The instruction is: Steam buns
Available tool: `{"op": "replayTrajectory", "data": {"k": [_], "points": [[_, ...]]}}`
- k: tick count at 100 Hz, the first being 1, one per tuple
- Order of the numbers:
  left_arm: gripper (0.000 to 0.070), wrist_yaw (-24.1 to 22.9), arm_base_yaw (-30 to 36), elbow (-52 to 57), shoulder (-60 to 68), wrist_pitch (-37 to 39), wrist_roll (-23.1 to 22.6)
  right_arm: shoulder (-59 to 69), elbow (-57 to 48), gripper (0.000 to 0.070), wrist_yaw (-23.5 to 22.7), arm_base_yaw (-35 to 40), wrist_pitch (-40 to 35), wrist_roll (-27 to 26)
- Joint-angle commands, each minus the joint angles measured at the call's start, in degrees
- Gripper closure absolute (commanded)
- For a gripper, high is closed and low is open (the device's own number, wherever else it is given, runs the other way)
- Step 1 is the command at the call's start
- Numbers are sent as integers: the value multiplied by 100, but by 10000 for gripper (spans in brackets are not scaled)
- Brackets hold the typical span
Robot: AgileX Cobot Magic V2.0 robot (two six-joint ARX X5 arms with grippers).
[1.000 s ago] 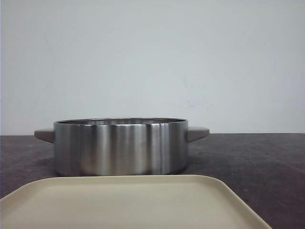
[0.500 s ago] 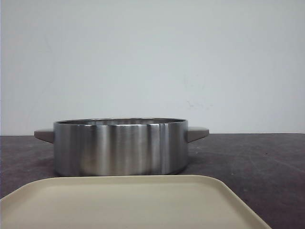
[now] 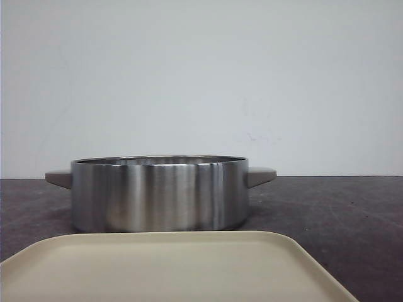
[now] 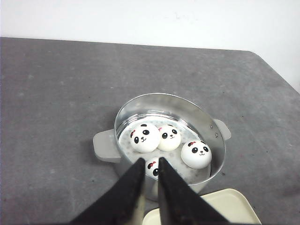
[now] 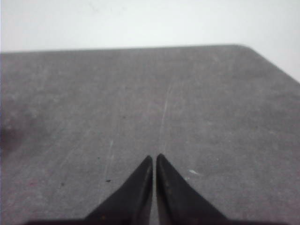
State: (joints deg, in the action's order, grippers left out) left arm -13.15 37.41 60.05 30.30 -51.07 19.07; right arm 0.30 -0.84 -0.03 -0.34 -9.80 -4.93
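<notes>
The left gripper (image 4: pixel 150 161) hangs above the steel pot (image 4: pixel 213 140), fingers nearly pressed together and empty; all four buns (image 4: pixel 145 137) sit inside on the steamer plate. They look soft, light and squashy, so a gentle pinch across the dome's sides should suit. The right gripper (image 5: pixel 154 159), pressed together, hovers over bare table (image 5: pixel 211 103)

front: low, near pot (image 3: pixel 157 194) | left wrist: above same pot (image 4: pixel 171 140)
</notes>
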Motion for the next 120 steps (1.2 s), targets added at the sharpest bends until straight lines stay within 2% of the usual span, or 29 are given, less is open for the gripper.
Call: {"op": "replayTrajectory", "data": {"k": [1,97,108,115,120], "points": [[700,9,44,66,24,52,20,-9,17,694,-9,-2,-39,-22],[700,9,44,66,24,33,-24,-9,17,694,0,-17,90,-24],[700,13,24,63,17,-48,142,-9,17,694,0,-17,90,-24],[700,48,-42,52,-24,-74,98,-9,17,694,0,-17,90,-24],[700,249,-107,4,-81,-24,2,-9,17,694,0,-17,90,-24]]}}
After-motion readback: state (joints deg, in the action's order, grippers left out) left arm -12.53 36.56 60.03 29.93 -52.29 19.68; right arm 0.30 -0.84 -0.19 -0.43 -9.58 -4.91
